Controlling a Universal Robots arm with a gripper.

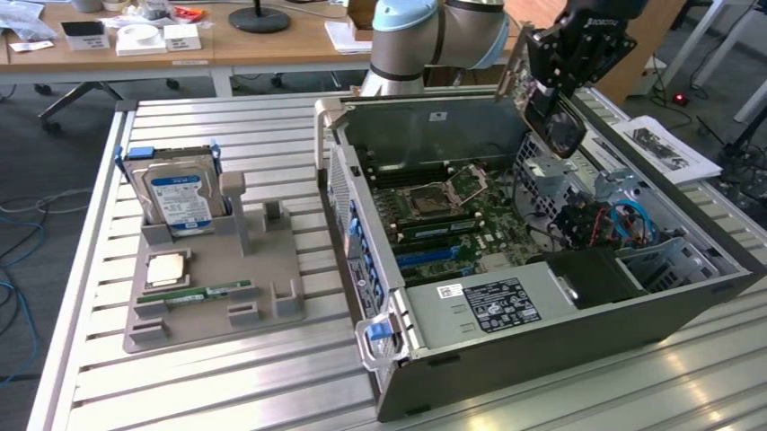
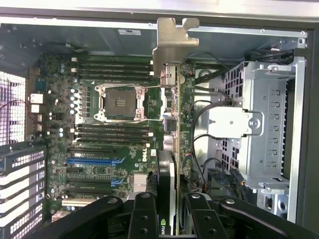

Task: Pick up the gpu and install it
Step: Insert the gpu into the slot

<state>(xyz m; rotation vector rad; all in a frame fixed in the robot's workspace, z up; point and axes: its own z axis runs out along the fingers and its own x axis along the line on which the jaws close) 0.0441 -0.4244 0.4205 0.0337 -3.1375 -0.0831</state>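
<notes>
The gripper (image 2: pixel 172 221) is clamped on the gpu (image 2: pixel 172 129), with a black finger on each side of the card. In the exterior view, the gripper (image 1: pixel 573 54) holds the gpu (image 1: pixel 555 121) up in the air. It is over the far corner of the open computer case (image 1: pixel 576 359), toward the exterior view's right. The card hangs on its edge and touches nothing but the gripper.

The step in hand looks like bringing the card over the motherboard (image 2: pixel 134 159) to its slot. To do it well, the card should be straight up and down, not tipped. Its long edge should run the same way as the blue slot (image 2: pixel 94 161). Right now it looks crosswise to that slot. The card also seems to hang off to one side, near the drive cage (image 2: pixel 269 124) and its loose wires, so it should not brush them. A slow, even move is safest, because the card is thin and could slip.

The gpu is a thin black card. It has a round black fan on one face and a shiny metal bracket (image 2: pixel 172 45) at one end. In the wrist view it shows edge-on, like a narrow strip.

On the surface (image 1: pixel 215 386) beside the case, a grey holder (image 1: pixel 204 296) carries a hard drive (image 1: pixel 180 193).
</notes>
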